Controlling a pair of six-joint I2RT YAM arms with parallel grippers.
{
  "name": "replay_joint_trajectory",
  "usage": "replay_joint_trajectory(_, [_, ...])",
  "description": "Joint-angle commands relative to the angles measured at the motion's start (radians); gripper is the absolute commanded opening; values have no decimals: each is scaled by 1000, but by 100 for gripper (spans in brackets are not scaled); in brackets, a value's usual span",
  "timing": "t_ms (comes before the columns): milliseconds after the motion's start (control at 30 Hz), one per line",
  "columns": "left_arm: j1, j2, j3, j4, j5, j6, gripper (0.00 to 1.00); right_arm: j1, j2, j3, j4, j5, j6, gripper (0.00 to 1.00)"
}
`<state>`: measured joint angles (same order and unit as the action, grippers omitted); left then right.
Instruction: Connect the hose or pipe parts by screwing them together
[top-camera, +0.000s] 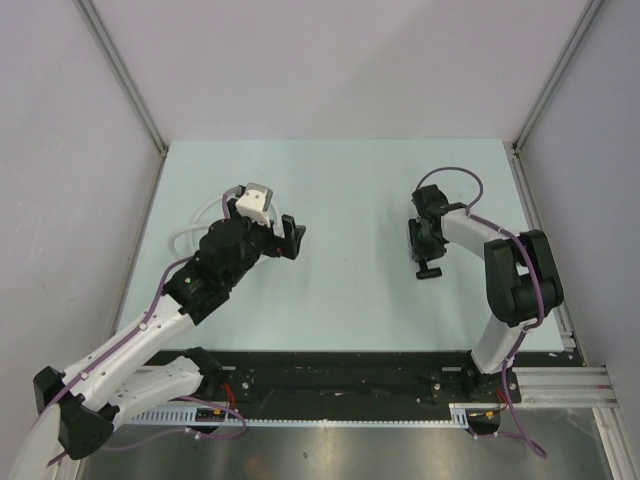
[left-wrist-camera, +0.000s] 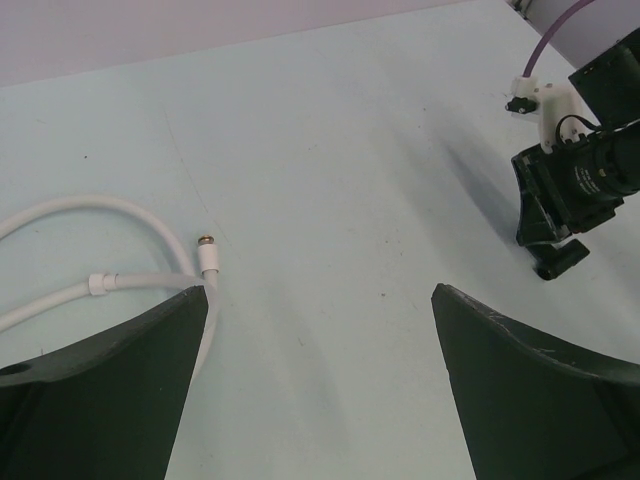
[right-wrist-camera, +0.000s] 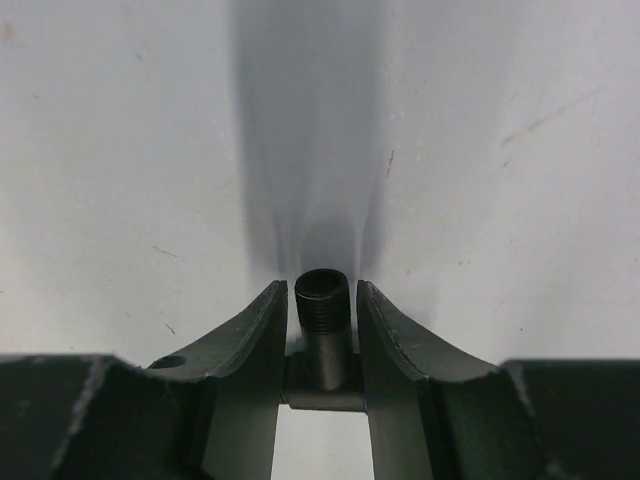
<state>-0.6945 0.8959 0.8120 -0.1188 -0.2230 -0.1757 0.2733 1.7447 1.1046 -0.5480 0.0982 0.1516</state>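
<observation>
A thin white hose (left-wrist-camera: 120, 205) lies in loops on the table at the left, partly hidden under my left arm in the top view (top-camera: 190, 237). One end carries a small silvery screw fitting (left-wrist-camera: 207, 250), and a white joint (left-wrist-camera: 100, 283) sits along another strand. My left gripper (left-wrist-camera: 320, 295) hangs wide open and empty, to the right of that fitting (top-camera: 292, 238). My right gripper (right-wrist-camera: 320, 288) is shut on a black T-shaped pipe part (right-wrist-camera: 322, 300), whose threaded end points out past the fingertips. The same part (left-wrist-camera: 558, 258) shows in the left wrist view.
The pale table (top-camera: 350, 190) is walled by grey panels on three sides, with metal posts at the back corners. A black rail (top-camera: 340, 375) runs along the near edge by the arm bases. Purple cables (top-camera: 455, 180) loop over the right arm.
</observation>
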Motion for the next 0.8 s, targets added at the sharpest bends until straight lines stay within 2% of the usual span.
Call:
replay_joint_trajectory(0, [-2,-11,47,11,10,-5,100,6,7,14,-36,-5,-18,38])
replay_joint_trajectory(400, [-2,-12,47,13,13,-7,100,21,-13,15,-32,-40,-18,36])
replay_joint_trajectory(567, [-2,-11,49,10,14,-7,100,125,-40,15,12,-88,-86,38])
replay_joint_trajectory(633, [-2,-11,49,11,13,-7,100,185,-53,14,25,-158,-99,40])
replay_joint_trajectory(767, [-2,-11,47,11,11,-7,100,245,-70,15,39,-195,-78,43])
